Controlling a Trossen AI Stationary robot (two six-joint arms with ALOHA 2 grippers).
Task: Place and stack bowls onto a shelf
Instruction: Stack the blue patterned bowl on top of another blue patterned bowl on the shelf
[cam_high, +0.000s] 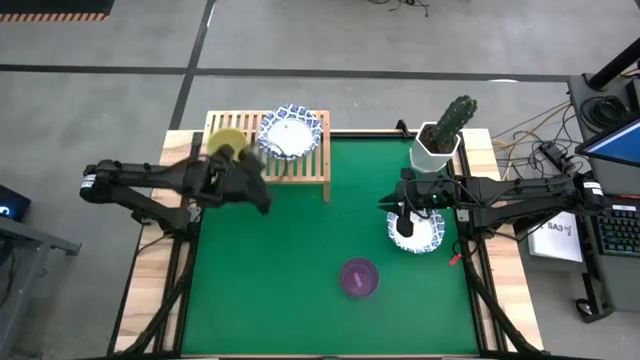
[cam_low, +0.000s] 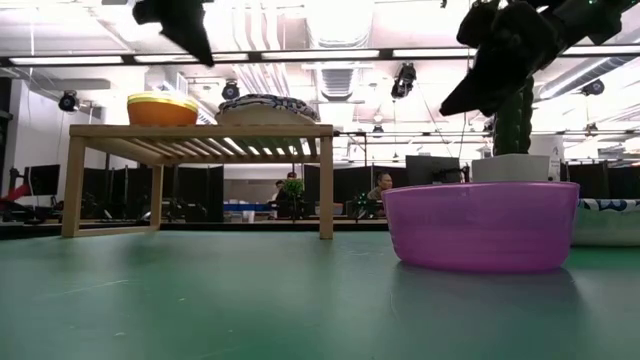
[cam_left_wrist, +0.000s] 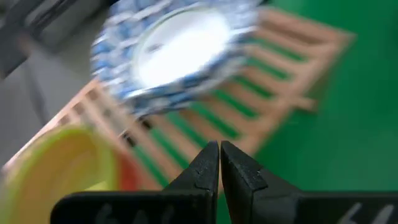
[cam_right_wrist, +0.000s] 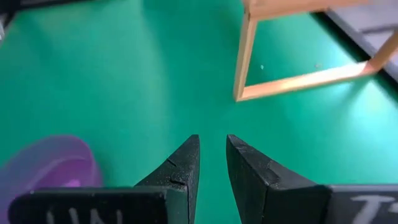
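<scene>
The light-wood shelf (cam_high: 300, 168) stands at the mat's far left. On its slats sit a yellow-green bowl (cam_high: 226, 140), nested on a red one (cam_left_wrist: 129, 175), and a white blue-rimmed bowl (cam_high: 290, 131) beside it. My left gripper (cam_left_wrist: 219, 157) is shut and is moving fast well above the shelf's near edge (cam_high: 258, 190), holding nothing. My right gripper (cam_right_wrist: 212, 148) is narrowly open and hangs over another white blue-rimmed bowl (cam_high: 430, 238) that rests on the mat at the right. A purple bowl (cam_high: 359, 277) sits on the mat nearer the front.
A white angular pot with a cactus (cam_high: 442, 138) stands at the far right of the mat, just behind my right arm. Bare green mat (cam_high: 300, 270) stretches between the shelf and the purple bowl. Cables and a keyboard lie off the table's right side.
</scene>
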